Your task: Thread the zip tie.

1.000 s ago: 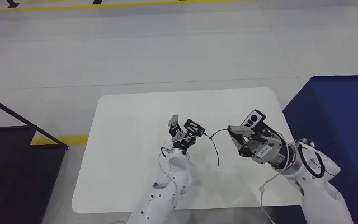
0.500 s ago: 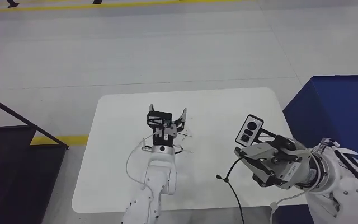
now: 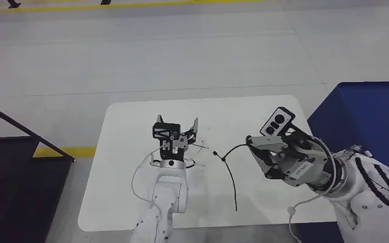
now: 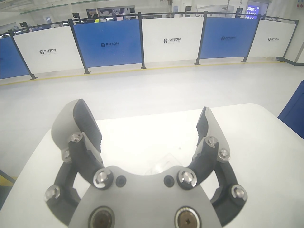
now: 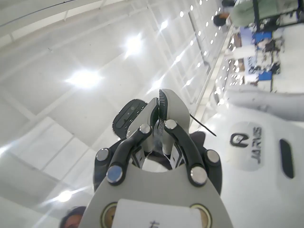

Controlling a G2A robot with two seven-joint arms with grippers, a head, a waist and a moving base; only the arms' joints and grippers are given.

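The black zip tie (image 3: pixel 230 179) hangs from my right gripper (image 3: pixel 250 144), which is shut on one end of it above the white table's (image 3: pixel 115 188) right half. From there the strap bends to a small knot-like head (image 3: pixel 223 159), then runs down toward the front edge. In the right wrist view the shut fingers (image 5: pixel 163 110) point up at the ceiling, and a short tip of the zip tie (image 5: pixel 203 126) pokes out beside them. My left gripper (image 3: pixel 176 127) is open and holds nothing, left of the tie and apart from it. Its spread fingers (image 4: pixel 87 124) stand over the table (image 4: pixel 249 148).
A blue barrier (image 3: pixel 358 115) stands close to the table's right edge, and a dark frame (image 3: pixel 27 136) stands off to the left. A small clear scrap (image 4: pixel 165 162) lies on the table under the left gripper. Fence panels (image 4: pixel 171 41) line the far floor.
The left gripper stayed open and swung away to the left. The right gripper, still holding the tie, dropped toward the front edge and then came back up.
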